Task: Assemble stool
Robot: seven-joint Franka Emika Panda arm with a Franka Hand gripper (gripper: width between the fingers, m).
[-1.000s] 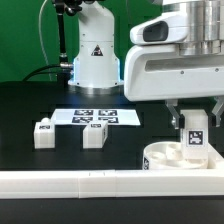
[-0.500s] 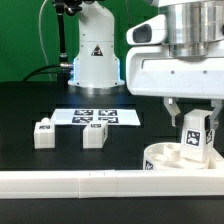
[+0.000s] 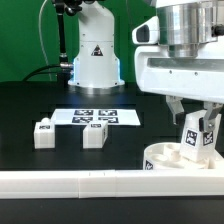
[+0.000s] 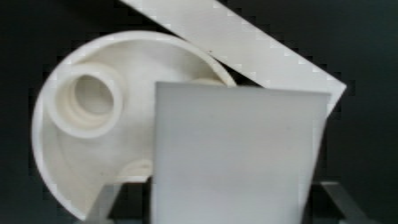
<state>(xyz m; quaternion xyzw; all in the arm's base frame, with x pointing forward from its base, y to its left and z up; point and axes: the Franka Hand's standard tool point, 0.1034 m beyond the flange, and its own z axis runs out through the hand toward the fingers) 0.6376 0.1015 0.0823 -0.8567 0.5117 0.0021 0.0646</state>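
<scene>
Fitting leg one (image 3: 197, 138) into the seat (image 3: 160, 158), my claw (image 3: 195, 120) clamped on it; two legs (image 3: 42, 134) (image 3: 93, 134) left loose on desk, I reckon.

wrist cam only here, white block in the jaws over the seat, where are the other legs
observer: two lie on the table, to the exterior view's left of the seat: the outer leg and the inner leg.
operator: any tag on the held one, i see a blank face
observer: yes, the held leg shows black-and-white tags on the face toward the exterior camera.
operator: and the white strip past the seat
observer: that is the long white rail; it runs across the front of the table, with the seat just behind it.
</scene>
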